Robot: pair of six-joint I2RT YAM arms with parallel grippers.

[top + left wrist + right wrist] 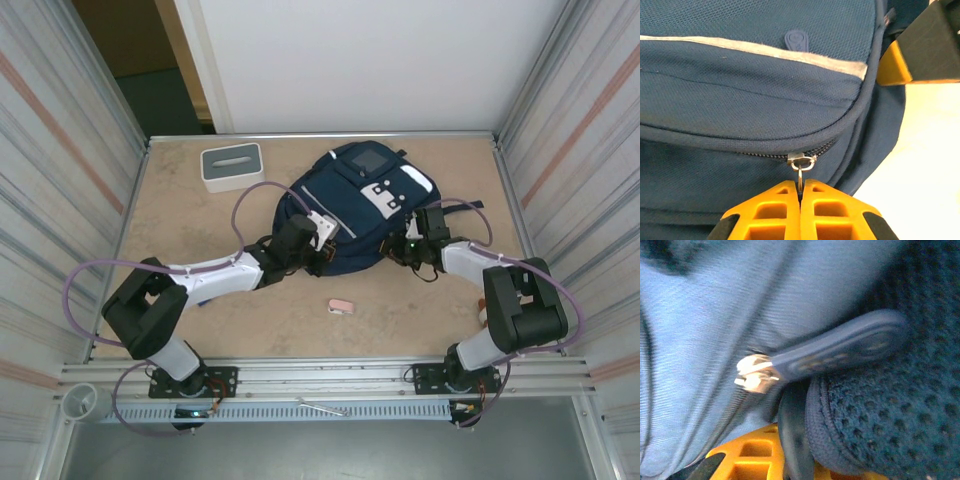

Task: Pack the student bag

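You stand in a robot test cell. Corrugated metal walls [60,160] close both sides of your tan bench [190,225], a white panel [380,60] backs it, and an aluminium rail [320,372] at the near edge carries two bolted arm bases [190,382].

Blue zipper pull [840,347] lying across student bag [900,415] mesh

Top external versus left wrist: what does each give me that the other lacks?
Top external: a grey-and-white rectangular box and a small pink object lying on the tan table. Left wrist: the left claw shut on a silver metal zipper pull. Both: the large navy-blue fabric backpack, with the left claw at its edge.
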